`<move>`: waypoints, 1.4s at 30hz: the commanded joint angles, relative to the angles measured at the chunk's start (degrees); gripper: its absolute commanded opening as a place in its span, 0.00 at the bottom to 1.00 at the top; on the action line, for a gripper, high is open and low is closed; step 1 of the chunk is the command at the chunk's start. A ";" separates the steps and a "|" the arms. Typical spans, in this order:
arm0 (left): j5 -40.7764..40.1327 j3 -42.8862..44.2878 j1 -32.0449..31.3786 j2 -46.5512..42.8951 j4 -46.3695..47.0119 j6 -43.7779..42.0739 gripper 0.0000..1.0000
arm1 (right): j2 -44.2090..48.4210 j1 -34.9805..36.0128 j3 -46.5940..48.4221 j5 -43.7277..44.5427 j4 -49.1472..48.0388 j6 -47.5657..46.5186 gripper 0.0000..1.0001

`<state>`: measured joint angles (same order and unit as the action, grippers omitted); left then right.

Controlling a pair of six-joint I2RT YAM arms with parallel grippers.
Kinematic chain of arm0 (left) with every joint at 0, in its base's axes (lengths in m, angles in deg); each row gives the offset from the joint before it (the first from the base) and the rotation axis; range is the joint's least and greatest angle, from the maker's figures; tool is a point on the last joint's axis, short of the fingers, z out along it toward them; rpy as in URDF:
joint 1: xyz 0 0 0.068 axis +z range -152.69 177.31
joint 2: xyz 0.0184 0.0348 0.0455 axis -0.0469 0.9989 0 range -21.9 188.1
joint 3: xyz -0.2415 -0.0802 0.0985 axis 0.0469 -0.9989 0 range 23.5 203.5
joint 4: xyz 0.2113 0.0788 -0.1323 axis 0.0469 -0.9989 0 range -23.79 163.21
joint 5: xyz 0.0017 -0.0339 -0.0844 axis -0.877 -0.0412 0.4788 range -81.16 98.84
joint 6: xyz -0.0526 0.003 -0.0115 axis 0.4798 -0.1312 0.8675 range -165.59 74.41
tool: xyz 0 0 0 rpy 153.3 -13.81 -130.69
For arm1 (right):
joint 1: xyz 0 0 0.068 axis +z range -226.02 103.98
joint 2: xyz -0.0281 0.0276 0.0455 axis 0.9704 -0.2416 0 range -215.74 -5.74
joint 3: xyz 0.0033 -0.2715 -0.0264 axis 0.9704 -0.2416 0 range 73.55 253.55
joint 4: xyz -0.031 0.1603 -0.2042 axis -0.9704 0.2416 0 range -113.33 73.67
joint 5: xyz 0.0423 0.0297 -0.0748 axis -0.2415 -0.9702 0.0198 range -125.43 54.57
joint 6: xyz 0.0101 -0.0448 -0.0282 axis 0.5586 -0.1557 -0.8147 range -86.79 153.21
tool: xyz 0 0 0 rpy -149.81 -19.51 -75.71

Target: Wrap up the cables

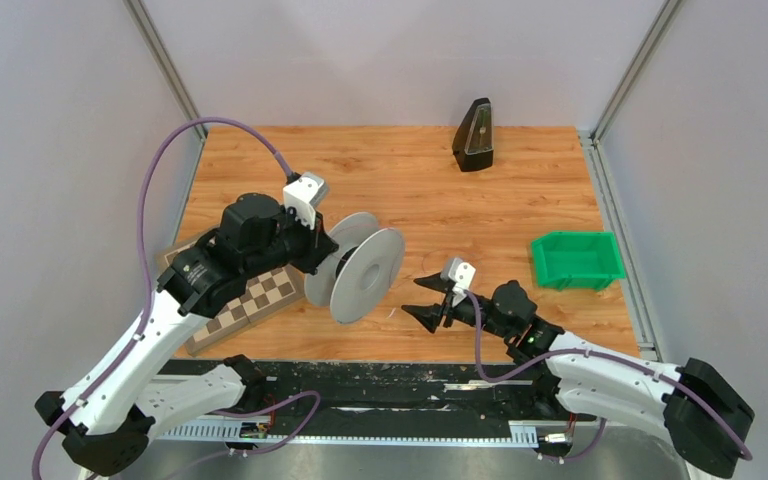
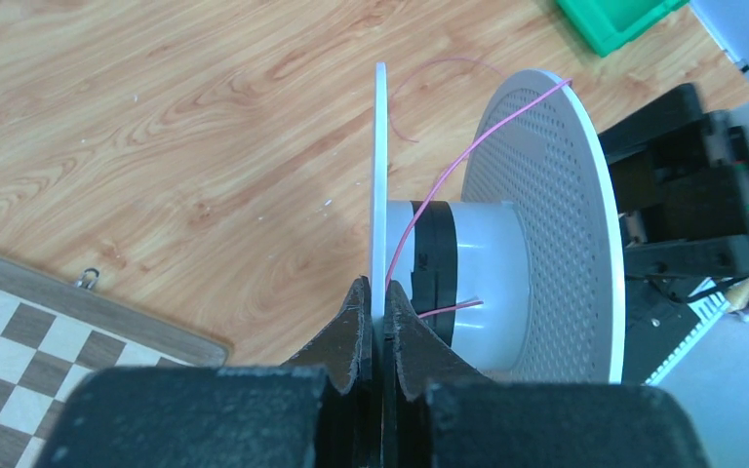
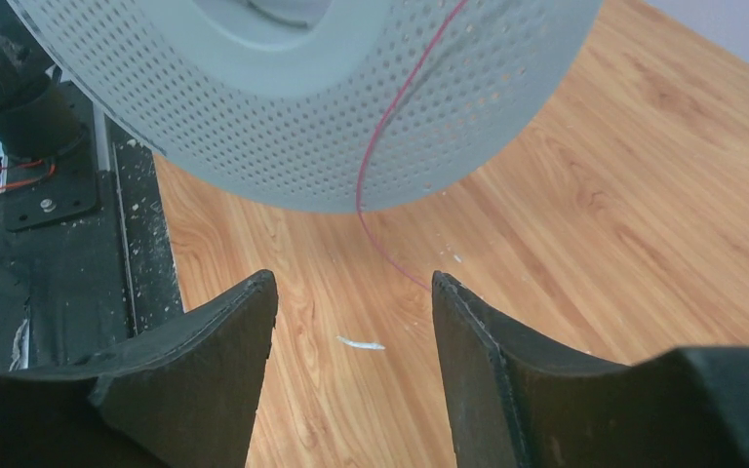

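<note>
A grey spool (image 1: 360,268) with two round flanges is held off the table at centre left. My left gripper (image 2: 376,292) is shut on the rim of its near flange (image 2: 381,175). A thin pink cable (image 2: 468,151) runs from the spool's hub over the perforated far flange (image 2: 556,224) and down toward the table. In the right wrist view the cable (image 3: 382,185) hangs over the perforated flange (image 3: 302,107) and ends near the table. My right gripper (image 3: 353,292) is open and empty, just right of the spool and below the cable's end, also visible in the top view (image 1: 430,300).
A chessboard (image 1: 245,305) lies under the left arm. A green bin (image 1: 575,258) sits at the right. A black metronome-shaped object (image 1: 474,136) stands at the back. A small white scrap (image 3: 361,343) lies on the wood between my right fingers.
</note>
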<state>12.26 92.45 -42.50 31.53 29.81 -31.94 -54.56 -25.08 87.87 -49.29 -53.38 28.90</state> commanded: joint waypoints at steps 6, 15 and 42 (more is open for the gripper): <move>3.99 4.14 0.17 -2.46 1.95 4.03 0.00 | -10.35 3.96 -1.29 -0.62 -18.26 0.70 0.64; 7.16 4.24 0.17 -3.82 1.44 3.01 0.00 | -13.37 6.01 -2.50 4.01 -25.52 -6.97 0.68; 9.98 -0.34 0.25 -8.53 5.00 3.37 0.00 | -2.88 2.58 -5.21 19.36 -11.12 1.07 0.00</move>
<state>22.11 91.32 -42.50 23.69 28.02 -30.36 -54.54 -22.29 81.91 -29.97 -72.11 25.53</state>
